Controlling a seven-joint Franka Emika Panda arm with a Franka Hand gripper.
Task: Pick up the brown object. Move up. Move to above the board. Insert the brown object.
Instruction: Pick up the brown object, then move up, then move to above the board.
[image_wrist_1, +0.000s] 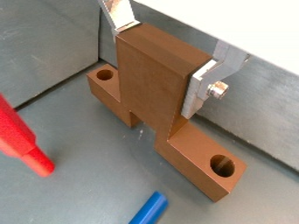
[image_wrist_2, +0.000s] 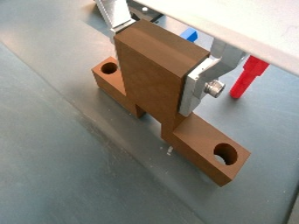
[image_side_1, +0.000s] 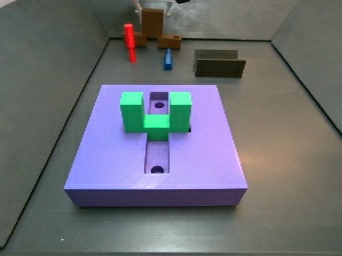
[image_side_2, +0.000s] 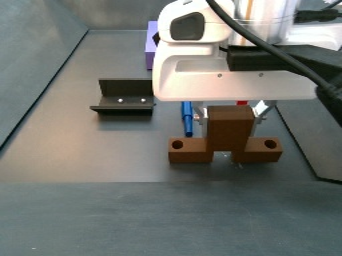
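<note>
The brown object (image_wrist_1: 149, 87) stands on the grey floor: a low bar with a round hole near each end and a tall upright block in its middle. It also shows in a wrist view (image_wrist_2: 149, 87) and in both side views (image_side_1: 166, 38) (image_side_2: 227, 138). My gripper (image_wrist_1: 160, 59) (image_wrist_2: 160, 57) (image_side_2: 230, 110) straddles the upright block, with a silver finger flat against each side, shut on it. The purple board (image_side_1: 120, 150), with its slot and green U-shaped block (image_side_1: 154, 112), lies well away from the gripper.
A red piece (image_wrist_1: 21, 136) (image_side_1: 130, 40) and a blue piece (image_wrist_1: 149, 208) (image_side_1: 168, 58) lie close beside the brown object. A dark olive open box (image_side_1: 219, 64) (image_side_2: 123, 98) stands near it. Grey walls enclose the floor.
</note>
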